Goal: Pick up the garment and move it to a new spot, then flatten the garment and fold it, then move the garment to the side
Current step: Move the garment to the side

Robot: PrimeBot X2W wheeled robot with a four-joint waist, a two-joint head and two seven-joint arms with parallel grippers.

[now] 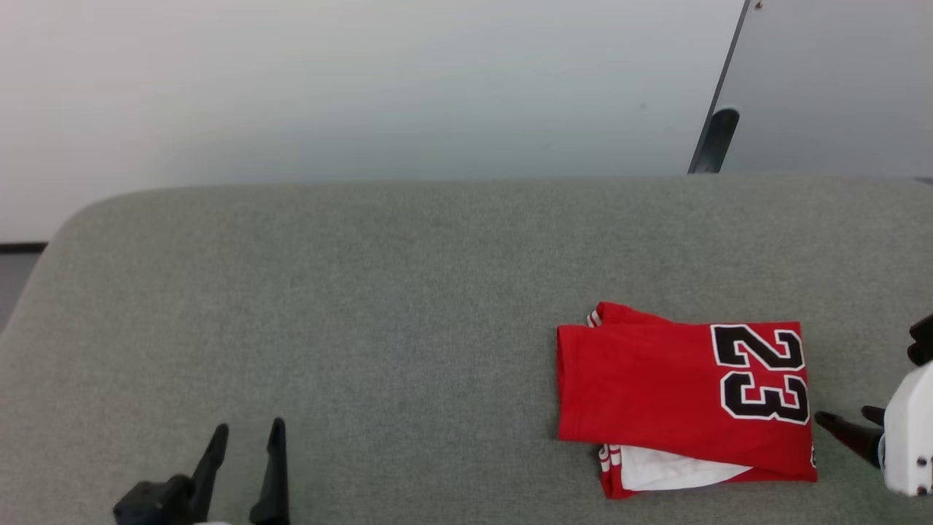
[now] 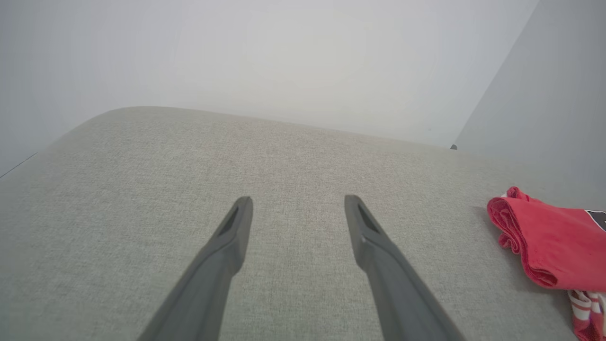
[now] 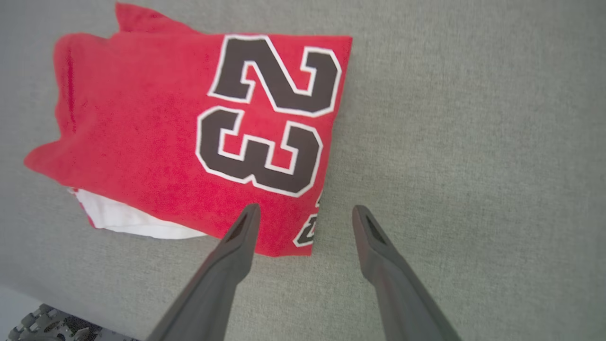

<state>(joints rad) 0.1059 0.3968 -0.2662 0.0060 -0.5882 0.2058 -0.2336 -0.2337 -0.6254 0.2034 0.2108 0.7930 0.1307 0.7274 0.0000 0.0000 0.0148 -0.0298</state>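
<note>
Down at the near left, the left gripper (image 1: 248, 424) hovers over the grey cloth-covered table (image 1: 379, 277) with its two dark fingers spread wide and nothing between them; the fabric beneath it is bare. Past the middle, on the right part of the table and toward its near edge, lies the garment (image 1: 656, 386), folded into a neat red rectangle. The black, white-outlined "23" faces up at its right end, and a white sleeve with striped trim peeks out along the near edge. Just beside the garment's near right corner sits the right gripper (image 1: 844, 414), fingers pointing toward the cloth, held wide apart and gripping nothing. Neither fingertip brushes the fabric. Behind the table, a dark post (image 1: 714, 138) stands against the pale wall.
</note>
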